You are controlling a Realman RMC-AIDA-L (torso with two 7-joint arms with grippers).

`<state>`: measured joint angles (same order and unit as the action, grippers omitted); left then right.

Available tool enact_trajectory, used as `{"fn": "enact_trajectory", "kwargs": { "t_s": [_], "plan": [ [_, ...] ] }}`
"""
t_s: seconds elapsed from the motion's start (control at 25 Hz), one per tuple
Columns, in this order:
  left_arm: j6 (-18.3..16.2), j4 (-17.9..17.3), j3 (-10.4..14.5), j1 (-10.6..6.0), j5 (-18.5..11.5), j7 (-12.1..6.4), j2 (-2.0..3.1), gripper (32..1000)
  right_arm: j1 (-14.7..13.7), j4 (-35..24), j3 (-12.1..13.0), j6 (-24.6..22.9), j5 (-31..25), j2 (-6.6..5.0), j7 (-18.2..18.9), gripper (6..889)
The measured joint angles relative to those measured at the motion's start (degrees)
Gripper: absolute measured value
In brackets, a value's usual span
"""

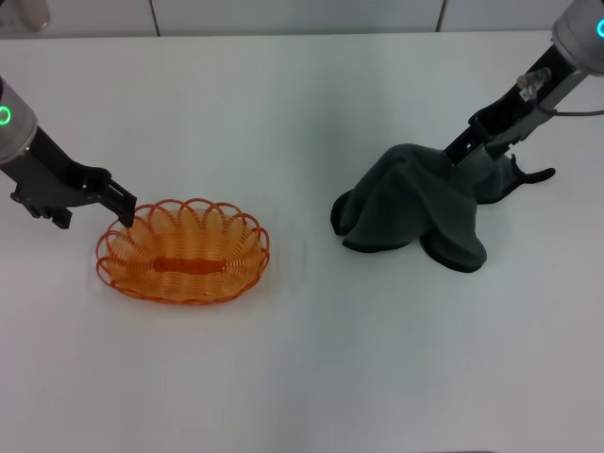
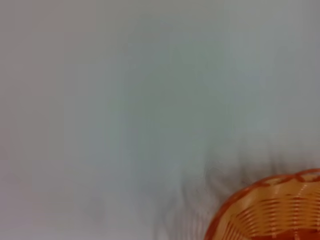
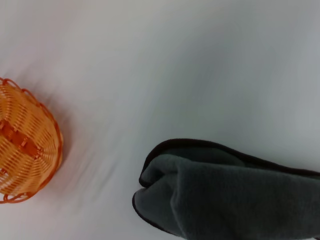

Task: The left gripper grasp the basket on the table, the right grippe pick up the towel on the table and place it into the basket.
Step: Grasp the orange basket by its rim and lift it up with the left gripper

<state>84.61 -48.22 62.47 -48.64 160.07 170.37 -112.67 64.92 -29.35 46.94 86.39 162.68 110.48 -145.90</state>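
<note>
The orange wicker basket stands on the white table at the front left. My left gripper, on the arm with the green ring light, sits at the basket's upper left rim, open. The left wrist view shows only a part of the basket. At the right, the dark grey-green towel lies in a heap on the table. My right gripper is open above the towel. The right wrist view shows the towel lying close and the basket beyond it.
Bare white table lies between the basket and the towel. A tiled wall edge runs along the back of the table.
</note>
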Motion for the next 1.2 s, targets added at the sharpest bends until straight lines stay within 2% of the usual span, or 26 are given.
{"fn": "enact_trajectory", "kwargs": {
  "t_s": [0.64, 0.8, 1.04, 1.2],
  "plan": [
    [-3.9, 4.6, -1.1, 0.33, -0.1, -2.82, 0.05, 843, 0.1, 0.0, 0.1, 0.2, 0.0, 0.00, 0.1, 866],
    [-4.8, 6.1, -1.7, 0.35, -0.1, -3.89, -0.35, 839, 0.1, -0.2, 0.1, 0.1, 0.0, 0.00, 0.1, 866],
    [-6.3, 7.7, -1.8, 0.38, -0.1, -4.42, -0.79, 833, 0.1, -0.2, 0.1, 0.0, 0.0, 0.00, 0.1, 866],
    [-7.4, 9.2, -1.7, 0.39, -0.1, -5.15, -1.54, 829, 0.1, -0.2, 0.1, 0.0, 0.0, 0.00, 0.1, 866]
  ]
}}
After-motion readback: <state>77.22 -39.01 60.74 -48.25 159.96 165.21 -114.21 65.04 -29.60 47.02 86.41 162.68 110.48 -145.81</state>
